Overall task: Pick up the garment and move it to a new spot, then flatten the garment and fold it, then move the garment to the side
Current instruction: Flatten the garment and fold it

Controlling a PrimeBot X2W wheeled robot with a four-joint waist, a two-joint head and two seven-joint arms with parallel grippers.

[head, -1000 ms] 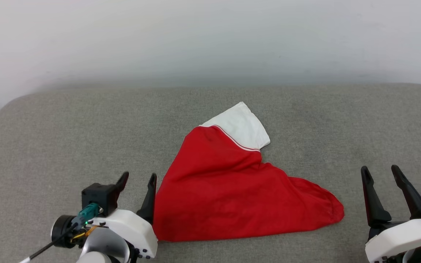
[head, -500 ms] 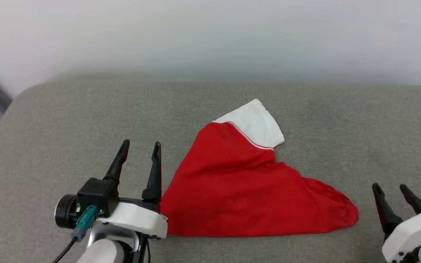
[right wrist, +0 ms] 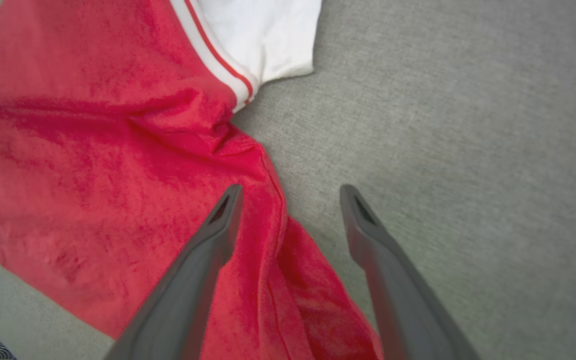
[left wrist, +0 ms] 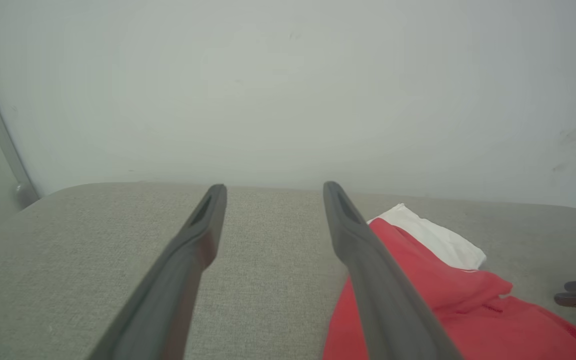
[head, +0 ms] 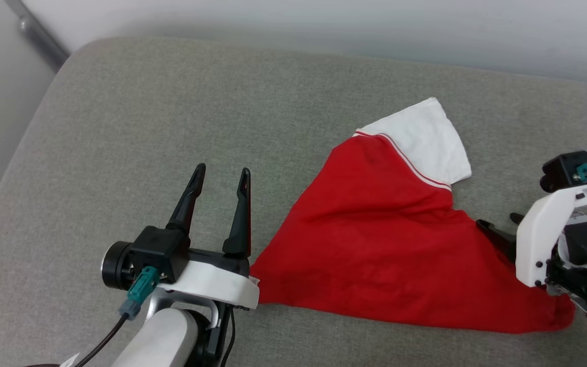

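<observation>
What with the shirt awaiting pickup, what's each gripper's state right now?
Left gripper: open, holding nothing, beside the garment.
Right gripper: open, holding nothing, over the garment's edge.

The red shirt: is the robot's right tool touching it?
Cannot tell. In the right wrist view the right tool straddles the edge of the garment, but its height above the cloth is unclear.

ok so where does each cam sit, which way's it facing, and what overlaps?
Head view: on the head, looking forward and down at the grey cushion and garment; left gripper lower left, right gripper at right edge.
Left wrist view: on the left wrist, looking low across the cushion toward the wall; own open fingers.
Right wrist view: on the right wrist, looking down on the garment; own open fingers.
Shared: all show the garment's white sleeve.
</observation>
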